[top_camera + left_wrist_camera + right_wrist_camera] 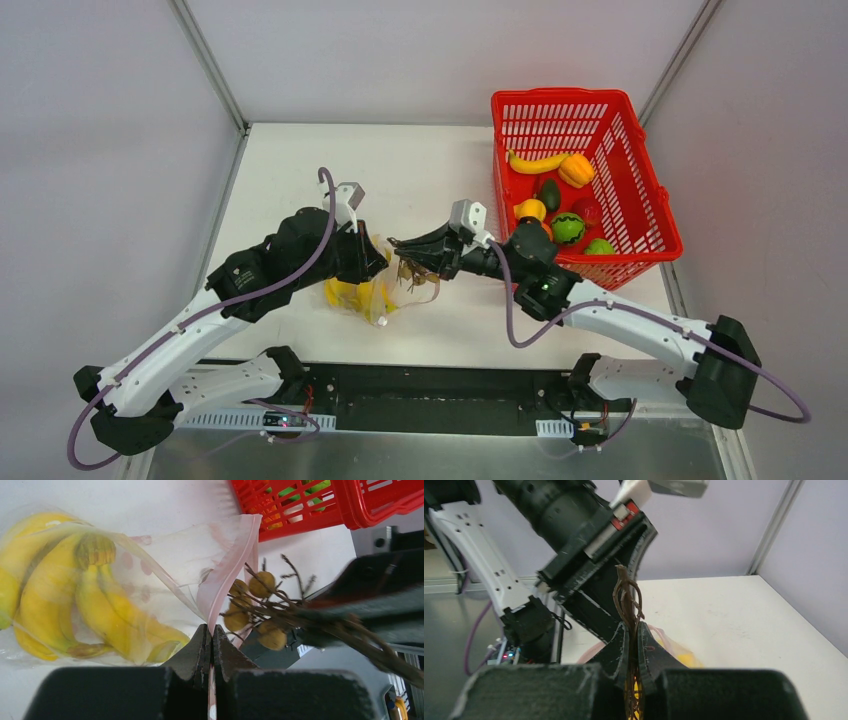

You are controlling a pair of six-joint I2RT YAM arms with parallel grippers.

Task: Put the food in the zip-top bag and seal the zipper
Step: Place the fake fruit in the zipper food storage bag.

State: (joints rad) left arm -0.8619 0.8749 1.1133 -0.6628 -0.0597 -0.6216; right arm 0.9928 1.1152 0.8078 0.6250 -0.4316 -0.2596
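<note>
The zip-top bag (pixel 378 298) lies between the two arms with yellow bananas (pixel 75 600) inside it. My left gripper (pixel 210 630) is shut on the zipper (pixel 227 575), the pink strip at the bag's mouth, and holds that edge up. My right gripper (pixel 633 627) is shut on the brown stem (pixel 626 595) of a twiggy bunch of small tan round fruits (pixel 260 610). The bunch hangs right at the bag's open mouth, beside the pink strip. In the top view the two grippers, left (pixel 385 262) and right (pixel 400 250), nearly meet above the bag.
A red lattice basket (pixel 560 95) stands at the back right holding more food: a banana (pixel 535 162), an orange gourd (pixel 576 169), a small watermelon (pixel 568 228) and green pieces. The table's near edge runs in front of the bag.
</note>
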